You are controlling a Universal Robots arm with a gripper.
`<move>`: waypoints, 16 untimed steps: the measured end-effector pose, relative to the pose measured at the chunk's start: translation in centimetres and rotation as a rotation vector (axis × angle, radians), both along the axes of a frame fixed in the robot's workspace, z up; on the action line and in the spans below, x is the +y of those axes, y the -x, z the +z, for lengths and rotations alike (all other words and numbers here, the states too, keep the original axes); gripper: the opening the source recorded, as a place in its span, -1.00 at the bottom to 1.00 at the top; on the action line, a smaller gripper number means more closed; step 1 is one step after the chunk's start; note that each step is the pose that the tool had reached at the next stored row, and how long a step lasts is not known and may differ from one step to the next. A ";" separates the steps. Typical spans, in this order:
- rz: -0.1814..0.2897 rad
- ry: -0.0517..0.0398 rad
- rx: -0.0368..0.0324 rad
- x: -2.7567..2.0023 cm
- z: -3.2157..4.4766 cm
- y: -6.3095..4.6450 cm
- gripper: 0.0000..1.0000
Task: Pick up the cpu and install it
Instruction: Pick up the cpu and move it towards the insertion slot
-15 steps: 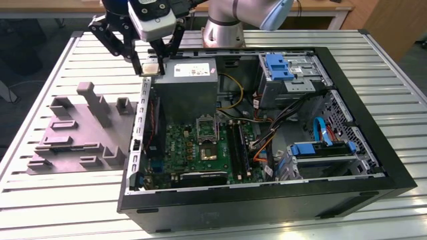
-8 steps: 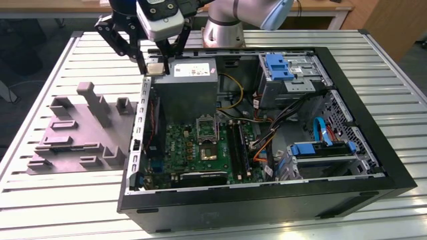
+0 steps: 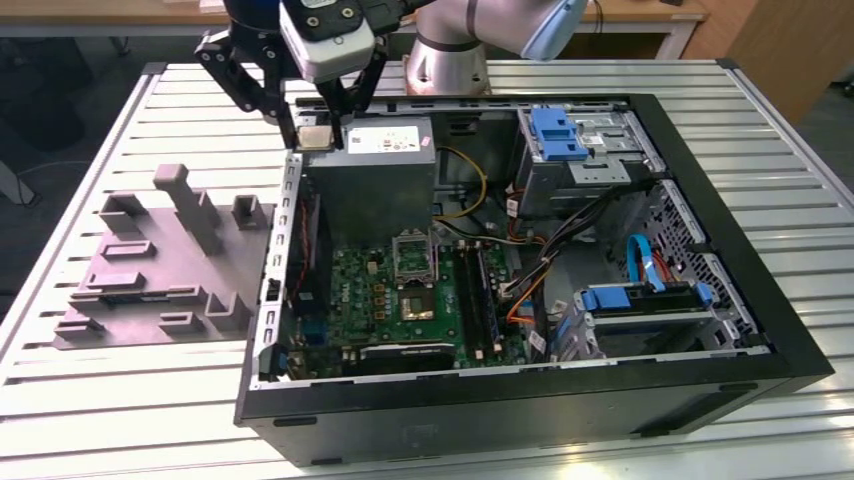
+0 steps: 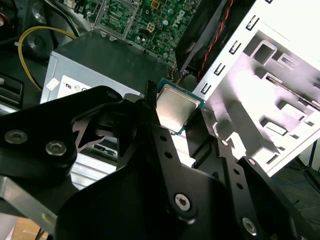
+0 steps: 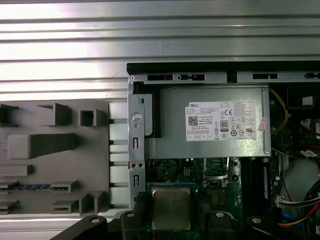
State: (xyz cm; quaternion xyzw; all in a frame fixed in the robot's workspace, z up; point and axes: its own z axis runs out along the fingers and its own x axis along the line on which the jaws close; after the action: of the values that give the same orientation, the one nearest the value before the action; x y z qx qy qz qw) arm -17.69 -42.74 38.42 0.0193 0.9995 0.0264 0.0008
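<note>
The cpu, a small silvery square chip with a pale rim, hangs in the air over the back corner of the open computer case, on the exterior view's left, beside the grey power supply. My gripper is shut on it, a black finger on each side. Both wrist views show the cpu pinched between the black fingers. The motherboard's open socket lies lower in the case, in front of the power supply.
A grey moulded fixture tray rests on the slatted table, on the exterior view's left of the case. Inside the case are the green motherboard, cables, blue drive brackets and the case's metal side wall.
</note>
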 end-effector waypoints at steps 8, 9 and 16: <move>0.000 0.0000 0.0000 0.00 0.00 -0.3 -0.06; 0.000 0.0000 0.0000 0.00 0.00 -0.4 -0.06; 0.000 -0.0001 0.0000 0.00 0.00 -1.3 -0.06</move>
State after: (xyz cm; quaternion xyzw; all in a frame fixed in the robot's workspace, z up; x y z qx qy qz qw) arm -16.40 -42.74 38.42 0.0193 0.9995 0.0264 0.0008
